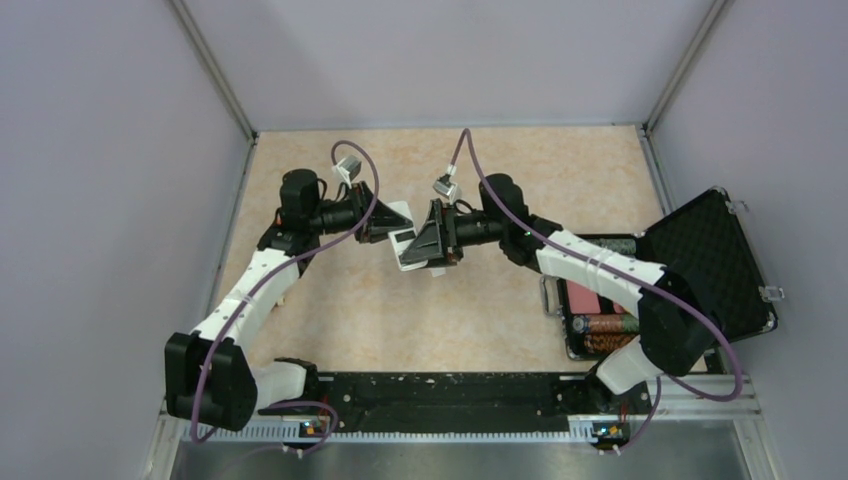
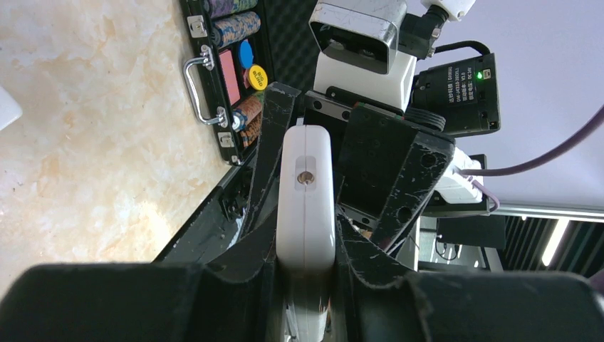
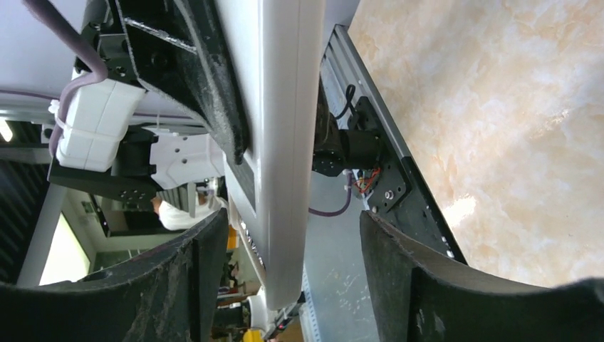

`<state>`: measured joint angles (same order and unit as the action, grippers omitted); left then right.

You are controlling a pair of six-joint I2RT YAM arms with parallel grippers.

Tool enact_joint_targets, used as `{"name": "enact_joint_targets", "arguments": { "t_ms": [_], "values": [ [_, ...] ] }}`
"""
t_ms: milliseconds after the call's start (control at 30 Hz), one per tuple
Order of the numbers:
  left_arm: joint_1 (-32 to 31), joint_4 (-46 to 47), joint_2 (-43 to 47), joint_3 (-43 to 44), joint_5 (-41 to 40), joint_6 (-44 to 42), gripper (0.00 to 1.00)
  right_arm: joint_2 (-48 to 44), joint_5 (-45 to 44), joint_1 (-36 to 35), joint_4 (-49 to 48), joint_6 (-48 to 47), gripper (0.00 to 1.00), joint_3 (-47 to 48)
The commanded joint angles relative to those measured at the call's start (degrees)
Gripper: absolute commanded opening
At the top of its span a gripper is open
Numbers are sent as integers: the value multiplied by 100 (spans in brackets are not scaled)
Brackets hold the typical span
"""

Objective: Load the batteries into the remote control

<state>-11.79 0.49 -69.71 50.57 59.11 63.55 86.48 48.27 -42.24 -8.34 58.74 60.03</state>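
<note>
The white remote control (image 1: 406,247) hangs in the air between the two grippers over the middle of the table. My left gripper (image 1: 384,224) is shut on it. In the left wrist view the remote (image 2: 306,192) is clamped edge-on between the left gripper's (image 2: 306,251) fingers. My right gripper (image 1: 432,242) is open. In the right wrist view the remote's free end (image 3: 282,142) reaches between the right gripper's (image 3: 293,265) spread fingers, with a gap on each side. No batteries show in any view.
An open black case (image 1: 705,262) stands at the right edge, holding striped chip rolls (image 1: 603,324) and a pink deck (image 1: 585,298); it also shows in the left wrist view (image 2: 229,78). A small white object (image 2: 6,107) lies on the beige tabletop (image 1: 420,320).
</note>
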Motion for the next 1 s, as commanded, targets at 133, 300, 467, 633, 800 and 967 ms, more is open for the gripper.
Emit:
{"name": "enact_joint_targets", "arguments": {
  "t_ms": [133, 300, 467, 633, 800, 967],
  "values": [
    [25, 668, 200, 164, 41, -312, 0, -615, 90, 160, -422, 187, 70, -134],
    [67, 1147, 408, -15, -41, -421, 0, -850, 49, 257, -372, 133, 68, -286],
    [72, 1465, 526, -124, -3, -390, 0, -815, -77, 259, 51, -257, 61, -178],
    [95, 1462, 616, -184, -85, -415, 0, -810, -258, 258, 203, -417, 56, -135],
    [288, 545, 1008, -182, -931, -1111, 0, -1035, -951, 254, 883, -867, 60, -136],
    [544, -679, 1769, -389, -2535, -1755, 0, -988, -2444, 260, 2429, -1872, 61, -75]
  ]
}}
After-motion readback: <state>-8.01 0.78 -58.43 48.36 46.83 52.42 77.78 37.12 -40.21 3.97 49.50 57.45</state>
